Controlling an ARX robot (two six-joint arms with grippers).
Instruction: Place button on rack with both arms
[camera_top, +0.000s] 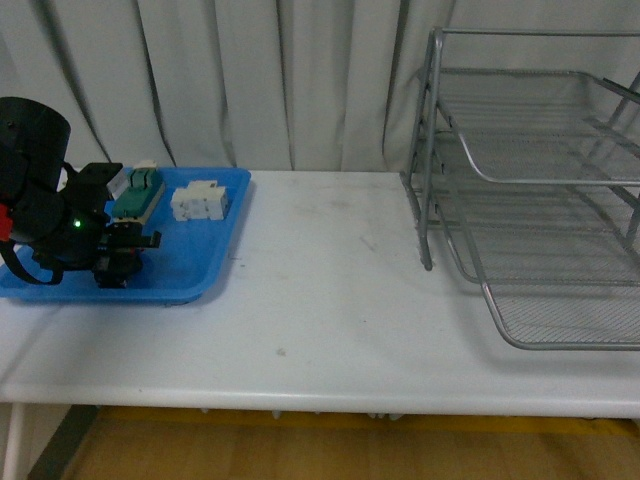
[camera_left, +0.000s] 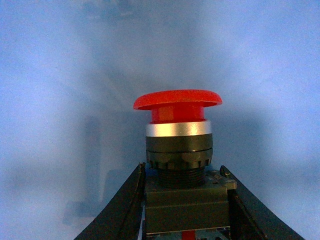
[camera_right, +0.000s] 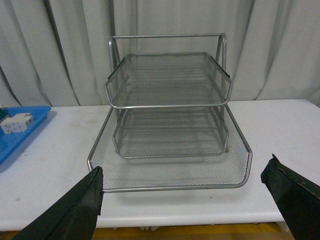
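Observation:
In the left wrist view the button (camera_left: 177, 100) stands upright with its red mushroom cap, a silver ring and a dark boxy body. My left gripper (camera_left: 181, 172) is shut on that body, both fingers pressed against its sides, with blue tray surface behind. The front view shows this gripper (camera_top: 120, 262) low over the blue tray at the far left, and the button is hard to make out there. The silver wire-mesh rack (camera_top: 430, 150) stands at the right. In the right wrist view, my right gripper (camera_right: 185, 170) is open and empty in front of the rack (camera_right: 170, 188).
The blue tray (camera_top: 190, 265) also holds a white terminal block (camera_top: 198, 201) and a green-topped block (camera_top: 137, 193). A white table (camera_top: 330, 300) stretches between tray and rack. Grey curtains hang behind. The rack's bottom tray is slid out toward the table's front edge.

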